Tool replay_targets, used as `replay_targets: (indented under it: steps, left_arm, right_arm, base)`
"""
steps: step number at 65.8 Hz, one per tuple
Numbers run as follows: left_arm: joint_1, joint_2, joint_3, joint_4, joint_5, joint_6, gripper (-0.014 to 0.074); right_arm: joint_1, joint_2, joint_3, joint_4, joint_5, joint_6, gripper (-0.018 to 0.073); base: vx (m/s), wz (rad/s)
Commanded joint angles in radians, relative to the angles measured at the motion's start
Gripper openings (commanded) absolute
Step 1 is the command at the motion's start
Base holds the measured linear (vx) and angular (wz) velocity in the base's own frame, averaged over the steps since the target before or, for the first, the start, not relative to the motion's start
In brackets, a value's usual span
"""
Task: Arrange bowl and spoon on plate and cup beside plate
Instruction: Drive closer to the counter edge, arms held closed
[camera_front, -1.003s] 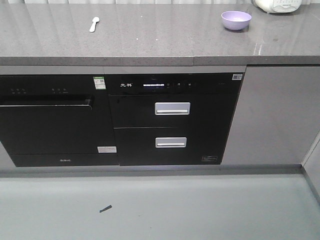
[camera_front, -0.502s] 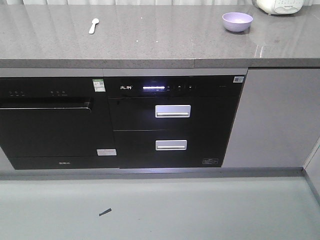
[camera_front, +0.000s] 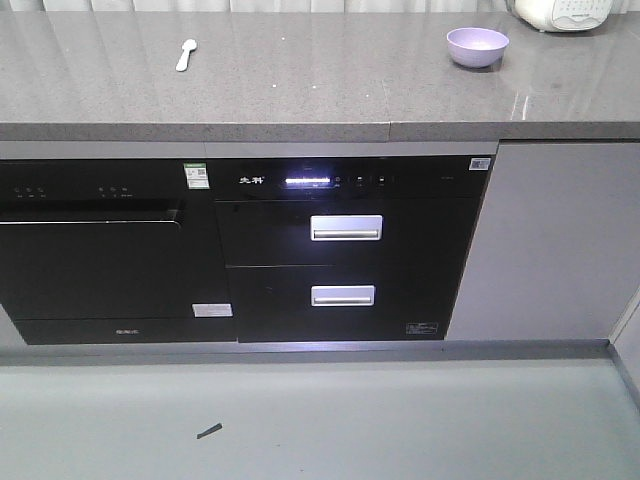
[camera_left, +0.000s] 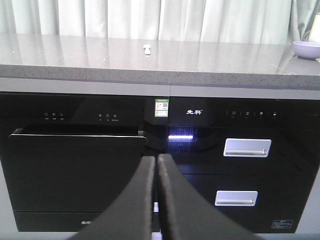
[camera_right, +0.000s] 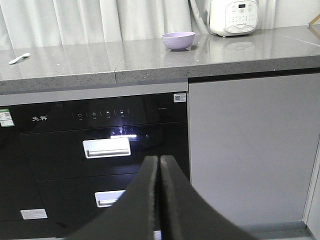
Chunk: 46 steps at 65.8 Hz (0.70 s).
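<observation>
Right wrist view frames the purple bowl (camera_right: 178, 40) on the grey counter (camera_right: 150, 62), above and slightly right of the right gripper (camera_right: 159, 161), pressed closed and empty, while the white spoon (camera_left: 147, 48) lies handle-first ahead of the left gripper (camera_left: 156, 159), likewise pinched closed on nothing.

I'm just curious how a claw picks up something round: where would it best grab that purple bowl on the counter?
Probably the rim: the bowl sits upright, mouth open, so one finger can go inside and one outside its wall. Come from above, likely with the right gripper, now shut, since the bowl stands toward the right end of the counter.
</observation>
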Motion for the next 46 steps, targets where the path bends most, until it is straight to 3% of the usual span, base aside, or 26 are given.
replay_targets:
  steps: [1,46]
  left_arm:
    - [0.0,-0.017,0.03,0.0,-0.07,-0.01,-0.0006]
    - [0.0,-0.017,0.03,0.0,-0.07,-0.01,-0.0006]
  right_arm:
    - [0.001,-0.014,0.016,-0.011,-0.071,-0.001,-0.0005]
    - [0.001,-0.014,0.016,-0.011,-0.071,-0.001,-0.0005]
  base:
    - [0.04,0.0]
    - [0.04,0.0]
